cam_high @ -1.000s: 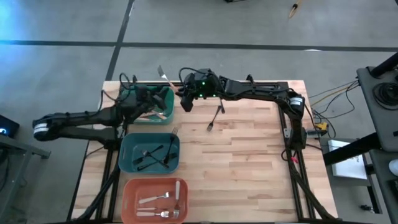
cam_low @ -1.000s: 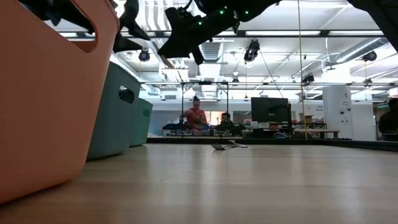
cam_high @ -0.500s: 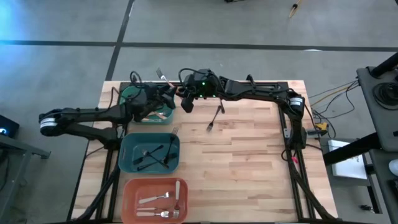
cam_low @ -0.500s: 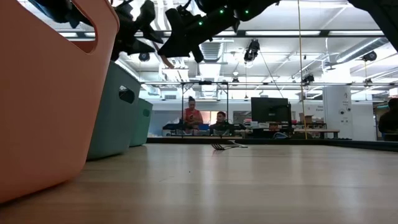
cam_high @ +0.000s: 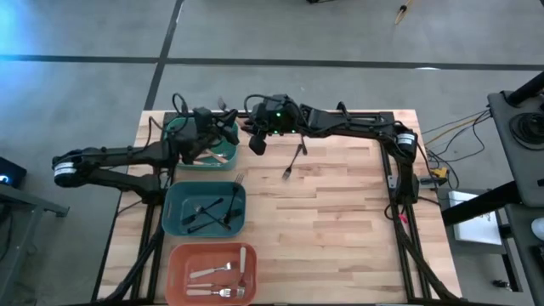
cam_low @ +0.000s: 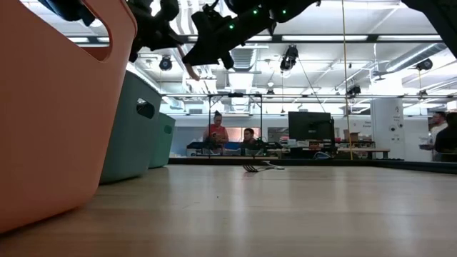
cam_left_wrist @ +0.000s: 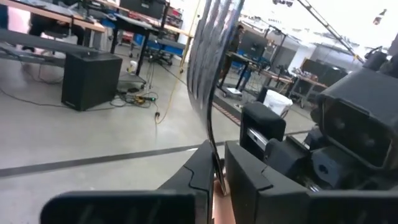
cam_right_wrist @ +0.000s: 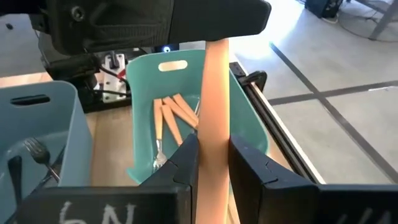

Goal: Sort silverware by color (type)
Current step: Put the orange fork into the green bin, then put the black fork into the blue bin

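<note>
An orange-handled fork (cam_high: 228, 110) hangs in the air between my two grippers, above the far right corner of the green bin (cam_high: 189, 158). My right gripper (cam_high: 253, 136) is shut on its handle, and my left gripper (cam_high: 229, 123) is shut on it nearer the metal tines (cam_left_wrist: 208, 56). Several orange-handled forks (cam_right_wrist: 173, 118) lie in the green bin. A black fork (cam_high: 294, 160) lies on the table, right of the grippers. My left gripper pinches the fork between its two fingers (cam_left_wrist: 199, 174) where the orange handle (cam_left_wrist: 216, 185) meets the metal. The tines stick out past the fingertips. The fork is clear of the table. My right gripper pinches the orange handle (cam_right_wrist: 214, 124) between its two fingers (cam_right_wrist: 186, 162). The handle runs out past the fingertips to my left gripper (cam_right_wrist: 155, 18). The fork is lifted clear above the green bin (cam_right_wrist: 245, 124).
A teal bin (cam_high: 174, 217) with black forks stands nearer than the green bin. A salmon bin (cam_high: 180, 263) with white-handled forks stands at the near edge. Bare wood lies to the right. People sit in the room beyond the table (cam_low: 214, 135).
My left gripper has moved from over the green bin toward the table's right and far edges, up to the fork that my right gripper holds. My right gripper and the fork have turned a little in place.
</note>
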Controlling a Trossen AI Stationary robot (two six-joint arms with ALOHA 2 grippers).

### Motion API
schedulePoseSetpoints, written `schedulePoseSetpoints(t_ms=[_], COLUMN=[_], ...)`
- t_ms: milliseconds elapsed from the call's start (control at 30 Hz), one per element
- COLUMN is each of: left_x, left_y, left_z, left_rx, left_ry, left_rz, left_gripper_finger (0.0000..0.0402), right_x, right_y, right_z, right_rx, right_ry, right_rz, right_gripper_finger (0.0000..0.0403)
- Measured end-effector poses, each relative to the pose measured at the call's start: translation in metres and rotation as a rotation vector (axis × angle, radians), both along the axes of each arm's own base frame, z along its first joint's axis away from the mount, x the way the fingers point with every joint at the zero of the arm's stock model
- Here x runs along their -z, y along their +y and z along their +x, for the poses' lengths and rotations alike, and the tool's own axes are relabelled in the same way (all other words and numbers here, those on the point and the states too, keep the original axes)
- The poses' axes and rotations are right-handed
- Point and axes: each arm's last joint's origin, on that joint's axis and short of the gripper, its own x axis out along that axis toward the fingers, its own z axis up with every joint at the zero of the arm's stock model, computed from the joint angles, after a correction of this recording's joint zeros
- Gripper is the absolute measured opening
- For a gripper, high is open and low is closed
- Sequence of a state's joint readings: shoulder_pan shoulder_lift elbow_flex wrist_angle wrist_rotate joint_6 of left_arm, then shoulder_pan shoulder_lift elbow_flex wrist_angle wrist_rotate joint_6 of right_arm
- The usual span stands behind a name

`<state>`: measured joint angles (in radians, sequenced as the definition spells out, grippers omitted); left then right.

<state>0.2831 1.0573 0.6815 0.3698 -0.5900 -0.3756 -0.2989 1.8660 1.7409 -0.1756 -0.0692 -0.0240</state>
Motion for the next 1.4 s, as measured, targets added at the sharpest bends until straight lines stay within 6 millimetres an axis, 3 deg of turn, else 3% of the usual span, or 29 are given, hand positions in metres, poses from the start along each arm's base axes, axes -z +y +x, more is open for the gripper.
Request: schedulePoseSetpoints(t_ms=[133, 333, 467, 600, 700, 833, 1100, 1400], left_x=[-0.002, -0.007, -0.011, -0.012, 0.001, 0.016, 0.032, 0.033], left_y=[0.001, 0.009, 0.010, 0.002, -0.003, -0.005, -0.004, -0.007], left_z=[0.000, -0.015, -0.037, -0.057, -0.070, -0.074, -0.068, -0.066], left_rx=[0.013, -0.110, -0.135, -0.120, -0.108, -0.092, -0.031, 0.102], left_ry=[0.005, 0.183, 0.357, 0.573, 0.792, 0.913, 0.913, 0.883], left_rz=[0.007, 0.051, -0.015, -0.085, -0.156, -0.182, -0.261, -0.322], left_gripper_finger=[0.0005, 0.0002, 0.0002, 0.0001, 0.0001, 0.0000, 0.0011, 0.0085], right_x=[0.000, -0.002, 0.004, 0.017, 0.036, 0.062, 0.099, 0.121], right_y=[0.000, 0.000, -0.003, -0.007, -0.011, -0.015, -0.041, -0.090], right_z=[0.000, -0.010, -0.023, -0.037, -0.045, -0.048, -0.045, -0.070], right_rx=[-0.005, -0.006, 0.015, 0.042, 0.032, -0.027, 0.154, 0.522], right_ry=[0.002, 0.068, 0.202, 0.379, 0.556, 0.722, 0.791, 0.781], right_rz=[-0.009, 0.028, 0.071, 0.136, 0.144, 0.116, 0.252, 0.422], right_gripper_finger=[0.0059, 0.0172, 0.0208, 0.0207, 0.0195, 0.0176, 0.0155, 0.0162])
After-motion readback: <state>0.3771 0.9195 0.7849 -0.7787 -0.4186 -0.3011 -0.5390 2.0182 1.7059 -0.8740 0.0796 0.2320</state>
